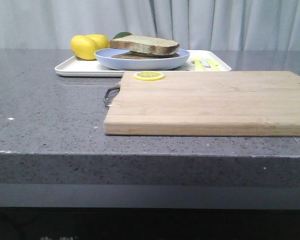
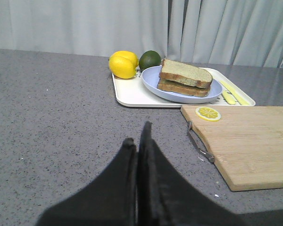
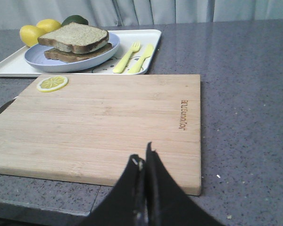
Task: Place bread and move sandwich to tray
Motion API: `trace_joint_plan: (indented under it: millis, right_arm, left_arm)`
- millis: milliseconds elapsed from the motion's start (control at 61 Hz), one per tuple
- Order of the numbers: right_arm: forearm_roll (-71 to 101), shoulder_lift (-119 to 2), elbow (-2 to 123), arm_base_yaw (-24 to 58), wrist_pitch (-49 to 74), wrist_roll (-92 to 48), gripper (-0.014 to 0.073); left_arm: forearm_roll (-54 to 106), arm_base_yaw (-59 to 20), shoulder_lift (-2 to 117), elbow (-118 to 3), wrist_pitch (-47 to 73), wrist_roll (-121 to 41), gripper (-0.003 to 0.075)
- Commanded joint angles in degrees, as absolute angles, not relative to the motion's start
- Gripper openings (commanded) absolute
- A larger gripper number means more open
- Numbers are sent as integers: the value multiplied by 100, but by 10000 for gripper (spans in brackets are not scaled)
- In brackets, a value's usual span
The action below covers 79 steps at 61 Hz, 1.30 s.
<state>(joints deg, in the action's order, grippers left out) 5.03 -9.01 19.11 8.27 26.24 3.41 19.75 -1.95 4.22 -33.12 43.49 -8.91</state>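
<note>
The bread (image 1: 145, 44) is a thick pale slice with brown crust. It lies on top of a flatter brown slice on the round pale blue plate (image 1: 107, 59), and together they make the sandwich (image 2: 185, 78). The egg is hidden. The plate stands on the white tray (image 1: 75, 67) at the back of the counter. The sandwich also shows in the right wrist view (image 3: 74, 41). My left gripper (image 2: 137, 136) is shut and empty, high over the bare counter, well short of the tray. My right gripper (image 3: 142, 156) is shut and empty over the near edge of the cutting board (image 3: 108, 122).
A wooden cutting board (image 1: 210, 102) with a metal handle (image 1: 110, 95) lies in front of the tray; a lemon slice (image 1: 149, 75) sits on its far left corner. Two lemons (image 1: 87, 46) and a green lime (image 2: 149, 60) are on the tray's left end, yellow cutlery (image 3: 134, 57) on its right.
</note>
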Motion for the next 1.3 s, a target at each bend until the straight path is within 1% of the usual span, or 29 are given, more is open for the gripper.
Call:
trace_joint_plan:
  millis: [0,213,393,590,689,803,885,984,1082,1279]
  right_arm:
    - [529,-966,2068,812,2152,328,-59]
    - [529,-966,2068,812,2152,328,-59]
    - [529,-966,2068,812,2152,328,-59]
    - [529,-966,2068,812,2152,328,-59]
    - [529,-966,2068,812,2152,328,-59]
    - [529,-966,2068,812,2152,328,-59]
    - [529,-966,2068,812,2152,328,-59]
    - [529,-966,2068,812,2152,328,-59]
    - [529,-966,2068,812,2152,328,-59]
    - [529,-966,2068,812,2190,328,-59]
  left_arm:
    - [2108,-177,504,-3438,3855,-889,-20]
    - [2120,-177,504,-3425,3745,-889,-20]
    - [1796,-177,504,-3039,2889,-836,-20]
    - [463,-177,504,-2475,2104,514,-20]
    - [105,-236,504,-2154,1739,570,-20]
    - [-185,-511,504,-1728,1336,570,-20]
    - [-283,-765,450,-1412,990,560,-20]
    - [-299,-868,144,-1014,737,560,-20]
    - [-167,-779,-186,-665,724,560,-20]
    - [93,-441,-158,-247,588,560,-20]
